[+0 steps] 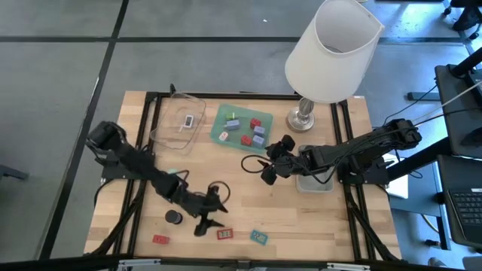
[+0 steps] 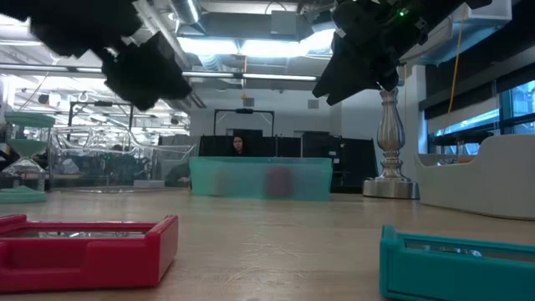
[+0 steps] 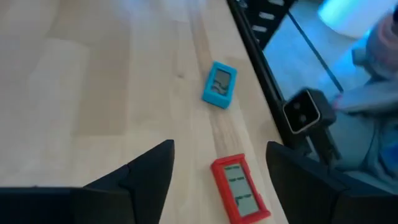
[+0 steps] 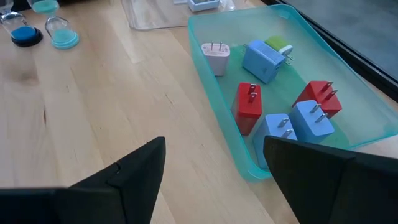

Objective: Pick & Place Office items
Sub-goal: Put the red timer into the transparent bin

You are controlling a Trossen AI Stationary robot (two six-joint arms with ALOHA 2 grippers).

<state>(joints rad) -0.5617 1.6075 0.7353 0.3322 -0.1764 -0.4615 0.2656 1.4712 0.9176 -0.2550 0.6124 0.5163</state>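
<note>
The table (image 1: 301,218) is pale wood with long grain lines and a black metal frame around it.

The left gripper (image 1: 208,218) hangs low over the near part of the table. Its two dark fingers (image 3: 152,171) are spread wide with nothing between them. Just past them lies a flat red piece (image 3: 239,198). It is a rectangle with a grey window on top. In the high view its long side runs left to right (image 1: 225,234). A flat teal piece (image 3: 219,84) of the same shape lies to its right, turned a little askew. Another flat red piece (image 1: 160,239) lies near the left corner. A black round cap (image 1: 174,217) sits just left of the gripper.

The right gripper (image 1: 269,167) hangs over the middle of the table, near the green tray (image 4: 217,118). Its fingers (image 4: 140,165) are also spread wide and hold nothing.

The green tray is see-through plastic with low walls. It sits at the far side of the table. Inside are small blocks with metal prongs, like plugs. There is a white block (image 4: 216,58), a blue block (image 4: 262,60) with a green block (image 4: 278,45) just behind it, two red blocks (image 4: 247,107) (image 4: 318,96), and two more blue blocks (image 4: 311,120) (image 4: 273,130). Most lie with their prongs pointing up.

A clear tray (image 1: 179,119) sits left of the green tray with a small white piece (image 1: 188,120) in it. A grey tray (image 1: 315,183) lies under the right arm. A big lamp (image 1: 331,53) with a white shade and shiny metal foot stands at the far right.
</note>
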